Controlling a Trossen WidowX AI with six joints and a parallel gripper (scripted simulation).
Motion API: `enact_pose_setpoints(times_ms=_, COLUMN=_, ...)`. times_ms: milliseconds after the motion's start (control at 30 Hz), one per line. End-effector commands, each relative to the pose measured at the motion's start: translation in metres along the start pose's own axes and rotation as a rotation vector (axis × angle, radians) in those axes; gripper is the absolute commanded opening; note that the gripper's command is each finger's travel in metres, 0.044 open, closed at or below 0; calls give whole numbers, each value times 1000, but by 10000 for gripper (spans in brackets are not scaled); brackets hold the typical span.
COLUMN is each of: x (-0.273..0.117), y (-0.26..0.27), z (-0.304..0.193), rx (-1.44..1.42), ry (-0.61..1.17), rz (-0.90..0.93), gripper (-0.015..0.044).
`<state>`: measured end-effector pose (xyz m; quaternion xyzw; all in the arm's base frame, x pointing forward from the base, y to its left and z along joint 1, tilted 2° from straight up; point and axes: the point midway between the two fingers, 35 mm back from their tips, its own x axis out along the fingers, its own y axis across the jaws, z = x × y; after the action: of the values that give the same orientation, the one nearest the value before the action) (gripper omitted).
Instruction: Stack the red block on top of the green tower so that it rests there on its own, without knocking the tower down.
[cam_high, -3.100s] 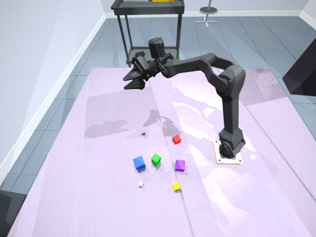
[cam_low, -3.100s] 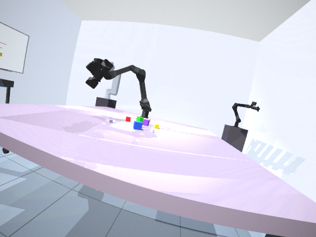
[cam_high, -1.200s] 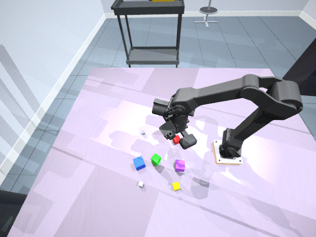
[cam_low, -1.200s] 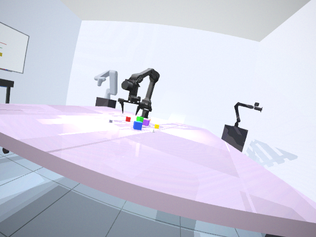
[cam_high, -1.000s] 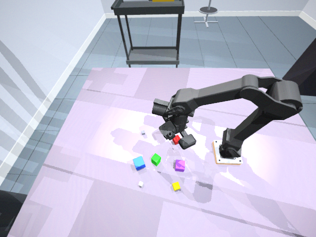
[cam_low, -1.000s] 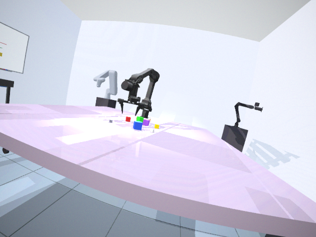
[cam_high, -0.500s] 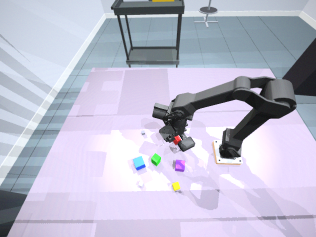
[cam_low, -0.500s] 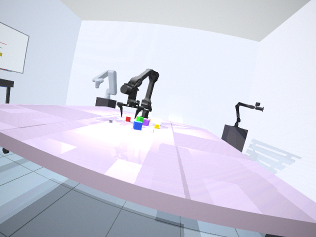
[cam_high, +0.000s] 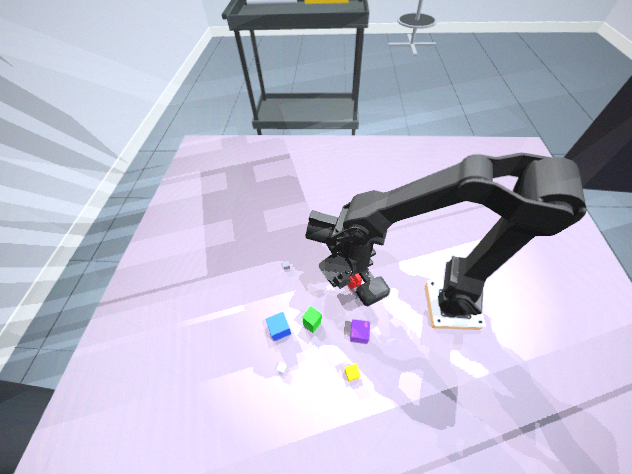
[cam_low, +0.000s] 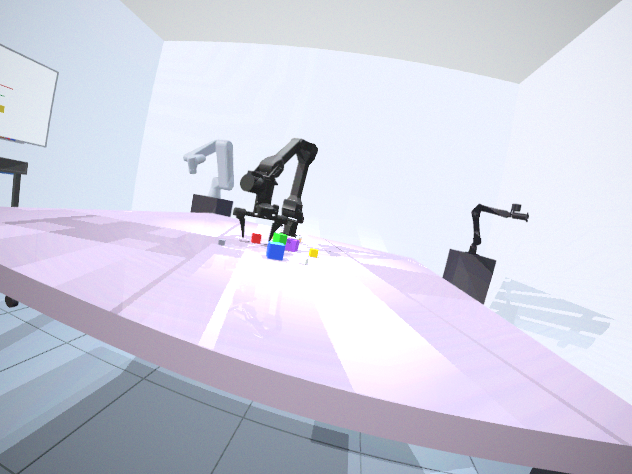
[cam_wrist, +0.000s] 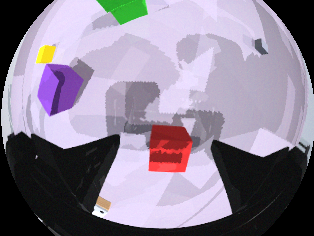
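Gripper (cam_high: 353, 285) (cam_low: 256, 238) (cam_wrist: 168, 143) is wide open, pointing down, nothing clamped, fingers apart on either side of the red block (cam_high: 354, 281) (cam_low: 256, 238) (cam_wrist: 170, 150). Red block is on the pink table (cam_high: 245, 418) (cam_low: 326, 377) (cam_wrist: 260, 100), not on the green tower (cam_high: 311, 319) (cam_low: 279, 237) (cam_wrist: 125, 10). Wrist view puts the red block between the two fingers, gaps visible both sides; fingertip height above table, can't tell. Green tower is upright, near the red block but apart from it, top bare; number of blocks in it unclear, and it's cut off by the wrist view's upper edge. Blue block (cam_high: 278, 326) (cam_low: 275, 251) is just beside the tower, a gap between them in the top view. Purple block (cam_high: 360, 331) (cam_low: 292, 245) (cam_wrist: 60, 90) is on the tower's other side, nearer the arm's base plate (cam_high: 474, 322) (cam_wrist: 99, 211). Yellow block (cam_high: 352, 372) (cam_low: 313, 253) (cam_wrist: 46, 54) is near the purple one, not touching. Two tiny cubes: grey one (cam_high: 285, 265) (cam_low: 221, 242) (cam_wrist: 260, 46) off by itself, white one (cam_high: 281, 367) (cam_low: 304, 261) near blue. Dark cart (cam_high: 306, 123) stands past the table's far edge in the top view.
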<state>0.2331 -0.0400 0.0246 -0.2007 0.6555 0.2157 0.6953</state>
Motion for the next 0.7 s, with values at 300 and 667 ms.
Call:
enact_pose_setpoints(times_ms=300, x=0, y=0, z=-1, rx=-1, ry=4, rz=-2, gripper=335)
enact_pose_setpoints(times_ms=667, x=0, y=0, z=-1, rx=-1, ry=4, rz=-2, gripper=105)
